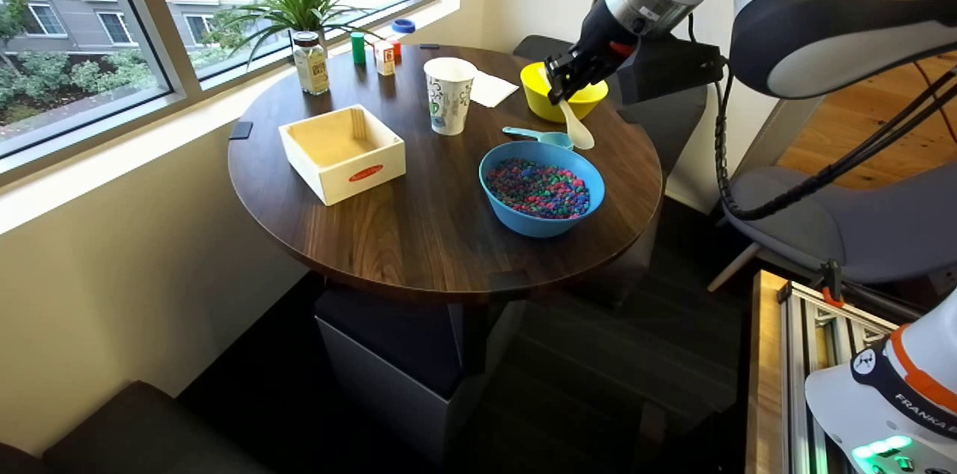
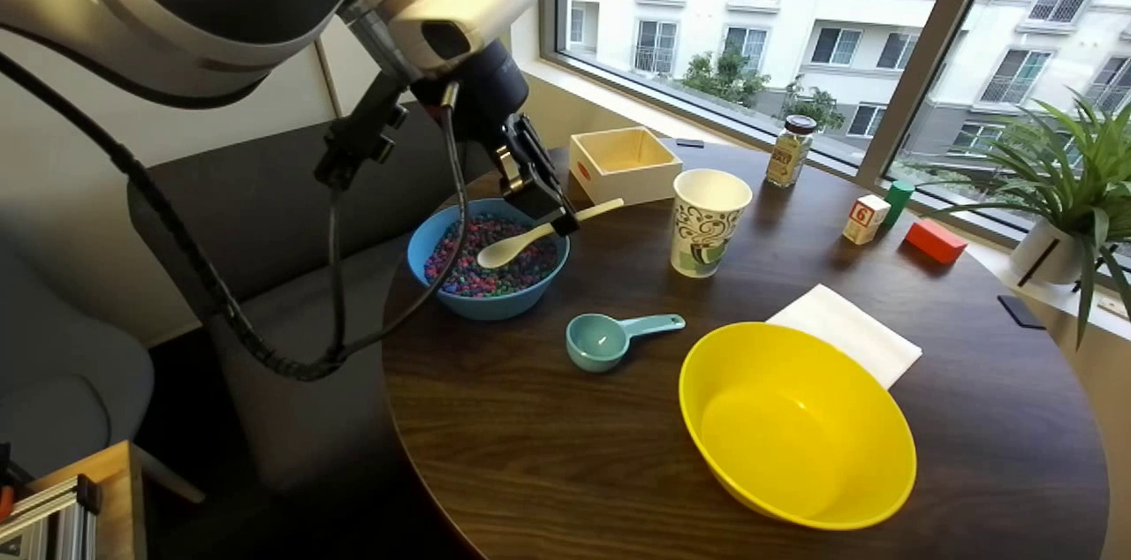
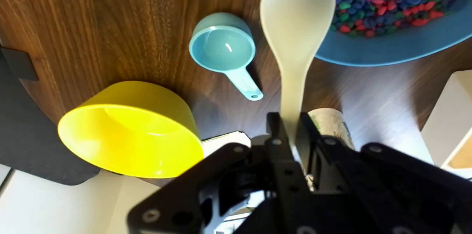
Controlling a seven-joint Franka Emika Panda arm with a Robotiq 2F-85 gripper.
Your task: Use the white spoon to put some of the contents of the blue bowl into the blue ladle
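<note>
My gripper [image 3: 291, 127] is shut on the handle of the white spoon [image 3: 297, 12], whose bowl end points away from the fingers and looks empty. The gripper [image 1: 555, 81] and the spoon [image 1: 579, 131] are held above the table; the gripper also shows in an exterior view [image 2: 565, 220]. The blue bowl [image 2: 495, 306] holds a heap of small red, pink, blue and green pieces [image 1: 534, 190]. In the wrist view the spoon's tip overlaps the edge of the blue bowl [image 3: 391, 51]. The light blue ladle [image 2: 597, 341] lies empty and upright beside the bowl; it also shows in the wrist view [image 3: 223, 49].
A yellow bowl [image 2: 795, 454] stands near the ladle. A paper cup [image 1: 448, 96], a white napkin [image 2: 848, 330] and an open wooden box [image 1: 362, 171] are on the round table [image 1: 419, 242]. A jar [image 1: 310, 64], small blocks and a plant stand by the window.
</note>
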